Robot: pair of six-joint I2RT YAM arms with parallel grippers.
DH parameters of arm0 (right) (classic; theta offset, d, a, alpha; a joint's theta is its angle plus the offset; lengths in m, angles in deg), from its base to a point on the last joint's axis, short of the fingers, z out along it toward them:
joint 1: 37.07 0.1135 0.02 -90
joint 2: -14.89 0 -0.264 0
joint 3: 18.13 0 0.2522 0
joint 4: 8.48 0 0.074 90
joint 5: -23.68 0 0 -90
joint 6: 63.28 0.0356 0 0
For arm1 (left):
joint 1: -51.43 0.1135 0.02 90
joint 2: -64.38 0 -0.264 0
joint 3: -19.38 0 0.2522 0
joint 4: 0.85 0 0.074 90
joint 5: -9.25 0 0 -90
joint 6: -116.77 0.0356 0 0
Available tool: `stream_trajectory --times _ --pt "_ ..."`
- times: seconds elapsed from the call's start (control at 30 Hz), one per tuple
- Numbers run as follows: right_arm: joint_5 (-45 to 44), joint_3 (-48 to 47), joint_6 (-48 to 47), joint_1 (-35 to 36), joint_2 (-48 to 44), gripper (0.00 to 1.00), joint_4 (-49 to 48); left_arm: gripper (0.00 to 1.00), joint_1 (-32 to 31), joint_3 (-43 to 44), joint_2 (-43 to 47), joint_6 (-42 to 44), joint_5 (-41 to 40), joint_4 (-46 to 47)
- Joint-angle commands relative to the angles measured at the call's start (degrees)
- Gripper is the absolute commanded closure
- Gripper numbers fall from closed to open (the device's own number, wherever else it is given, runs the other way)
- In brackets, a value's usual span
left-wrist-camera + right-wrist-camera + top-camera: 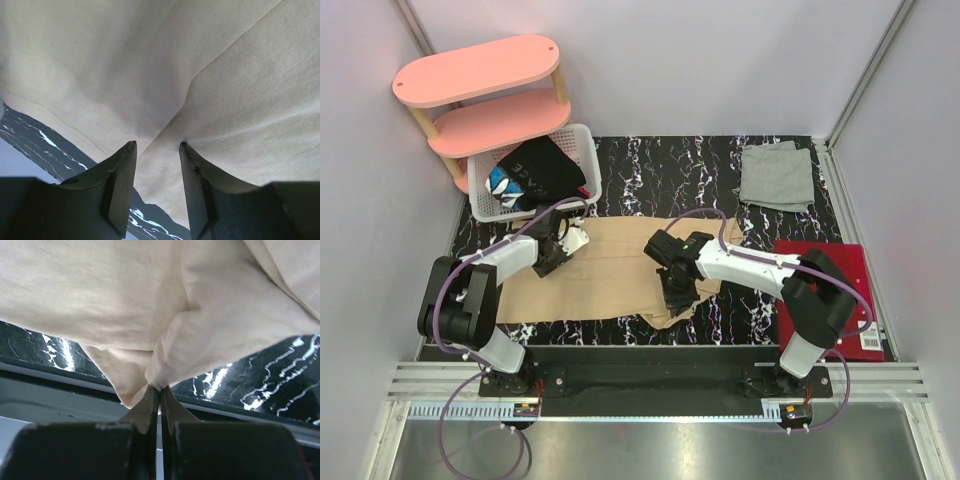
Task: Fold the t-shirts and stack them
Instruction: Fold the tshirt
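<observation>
The large tan-beige t-shirt (620, 262) lies spread across the middle of the black marbled table (650, 165). My left gripper (556, 258) is at the shirt's left part. In the left wrist view it (157, 145) is open, its fingers straddling a ridge of the tan cloth (150, 65) near the hem. My right gripper (678, 300) is at the shirt's near right edge. In the right wrist view it (160, 388) is shut on a bunched pinch of the tan shirt (125, 290). The light grey t-shirt (777, 177) lies folded at the back right.
A red flat folder (823, 290) lies at the right edge by the right arm. A white basket (582, 150) with dark clothes stands at the back left, in front of a pink shelf (480, 70). The table's near edge runs just below the right gripper.
</observation>
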Motion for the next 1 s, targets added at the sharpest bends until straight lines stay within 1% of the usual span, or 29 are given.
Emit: stream_trajectory --times 0.0,0.13,0.3,0.33,0.4,0.43,0.47,0.53,0.6,0.63,0.67,0.73,0.77,0.83,0.87,0.9,0.93,0.97 --pt "-3.29 -3.34 -0.21 0.28 -3.91 1.00 6.93 0.55 -0.05 -2.68 0.33 0.92 -0.40 3.11" --pt "-4.43 -1.94 2.07 0.29 -8.30 0.99 12.21 0.55 -0.05 -4.01 -0.28 1.19 -0.66 4.51" --pt "-1.36 4.82 5.41 0.28 -15.77 0.99 18.09 0.55 -0.05 -4.80 -0.20 1.89 -0.57 4.95" --pt "-1.27 5.70 5.94 0.28 -17.34 0.99 18.98 0.55 -0.05 -4.80 -0.11 1.98 -0.75 4.95" --pt "-1.09 7.64 6.21 0.28 -18.93 0.94 22.04 0.55 -0.05 -4.63 -0.02 2.24 -0.84 5.04" --pt "-1.00 7.90 6.21 0.28 -20.07 0.90 22.76 0.55 -0.05 -4.62 0.07 2.50 -0.84 5.04" --pt "-1.09 8.25 6.03 0.28 -20.52 0.75 24.51 0.55 -0.05 -4.62 0.07 2.51 -0.84 5.04" --pt "-2.14 8.08 4.72 0.28 -20.79 0.66 25.84 0.55 -0.05 -4.45 0.15 2.51 -0.84 4.95" --pt "-3.29 7.29 3.49 0.28 -20.26 0.51 26.81 0.55 -0.05 -4.36 0.16 2.51 -0.75 4.95" --pt "-3.37 6.85 3.31 0.28 -19.30 0.47 26.98 0.55 -0.05 -4.36 0.24 2.33 -0.75 4.95" --pt "-4.59 5.89 3.13 0.28 -18.77 0.46 27.16 0.55 -0.05 -4.36 0.24 2.33 -0.84 4.87" --pt "-3.82 5.18 3.13 0.28 -18.33 0.45 26.81 0.55 -0.05 -4.54 0.68 2.68 -1.27 4.87" --pt "-3.82 5.01 3.13 0.28 -18.33 0.41 26.90 0.55 -0.05 -4.71 0.86 2.86 -1.36 4.95" --pt "-1.80 4.13 3.13 0.28 -18.59 0.25 26.99 0.55 -0.05 -4.80 1.21 3.21 -1.71 4.87" --pt "-2.23 3.60 3.13 0.28 -18.68 0.23 27.77 0.55 -0.14 -4.71 1.30 3.38 -1.72 4.87" --pt "-3.36 2.90 3.65 0.28 -18.94 0.22 28.39 0.55 -0.05 -4.63 1.47 3.39 -1.80 4.87" --pt "-7.64 1.50 4.18 0.20 -19.29 0.18 28.91 0.55 -0.05 -4.54 1.56 3.30 -1.72 4.69" --pt "-9.77 0.79 4.71 0.02 -19.38 0.17 29.09 0.55 -0.05 -4.28 1.56 3.39 -1.72 4.69"
